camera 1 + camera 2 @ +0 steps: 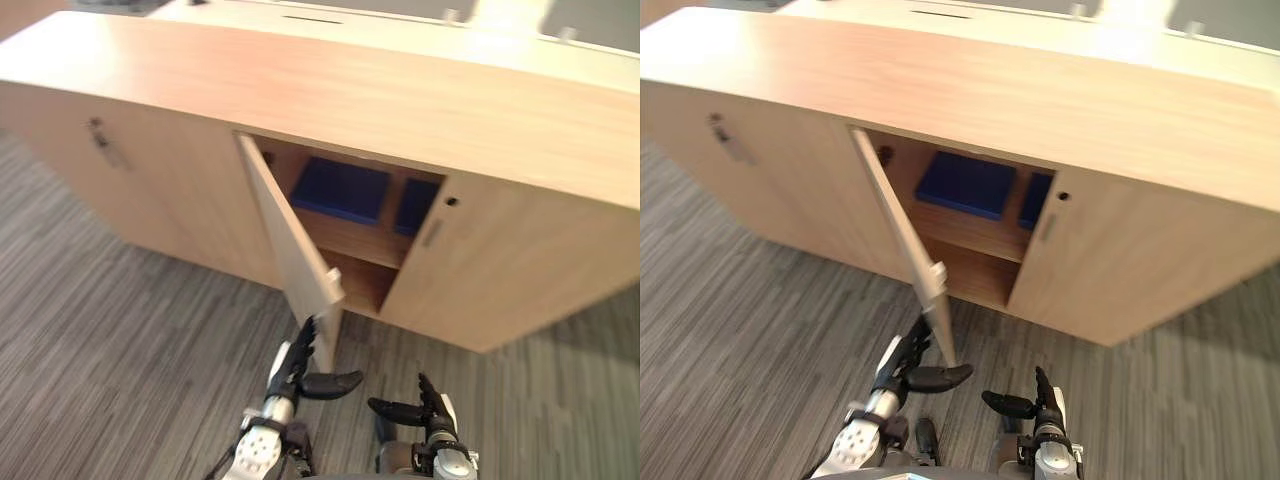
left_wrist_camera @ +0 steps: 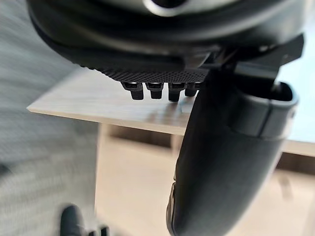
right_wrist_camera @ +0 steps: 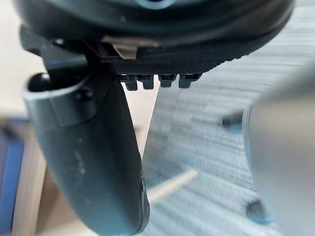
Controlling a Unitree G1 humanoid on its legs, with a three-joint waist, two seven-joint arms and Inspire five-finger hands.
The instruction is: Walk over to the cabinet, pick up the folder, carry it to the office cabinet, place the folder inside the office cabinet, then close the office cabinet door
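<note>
My left hand (image 1: 292, 375) is open and empty, fingers straight and thumb stuck out sideways, raised right by the lower corner of the open cabinet door (image 1: 285, 235); I cannot tell if it is touching. My right hand (image 1: 432, 408) hangs beside it, equally open, nothing in it. The door stands swung out from the office cabinet (image 1: 330, 95). Inside, the blue folder (image 1: 342, 190) lies flat on the upper shelf (image 1: 350, 238), with another blue patch (image 1: 415, 205) past a divider. Grey striped carpet (image 1: 120, 340) lies below.

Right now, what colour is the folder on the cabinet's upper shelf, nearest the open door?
Blue; the folder shows best in the left eye view.
</note>
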